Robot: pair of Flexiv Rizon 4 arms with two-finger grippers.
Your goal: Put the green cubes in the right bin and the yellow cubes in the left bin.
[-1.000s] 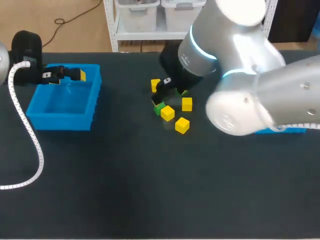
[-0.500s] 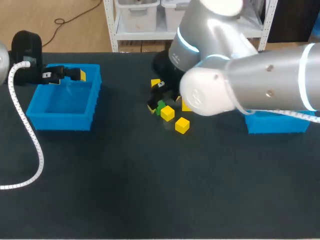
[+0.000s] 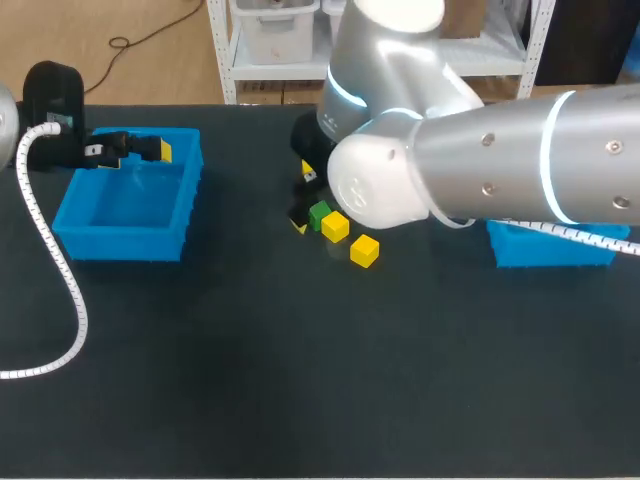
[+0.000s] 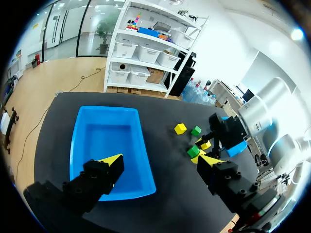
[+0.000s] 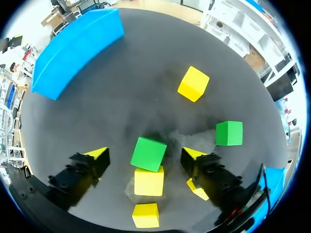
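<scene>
1. Right hand [image 5: 146, 158]: fingers spread, gripping nothing. The green cube [image 5: 148, 154] sits on the surface [image 5: 121, 97] between them with a gap on each side. Its faces are turned slightly off square to the fingers. It is a plain bright cube with no long axis.
2. Clock with 12 straight ahead of the fingers: a yellow cube [image 5: 148, 180] at 6, seemingly touching the green one. A second green cube [image 5: 229, 133] at 2, outside the fingers. Another yellow cube [image 5: 193, 83] near 1, farther ahead.
3. Head view, from the cluster: right bin [image 3: 550, 250] at 3 o'clock, left bin [image 3: 125, 243] at 9.
4. Left hand [image 4: 160, 162]: open, empty, above the left bin, well apart from the cubes. The right arm is clearly nearer.
</scene>
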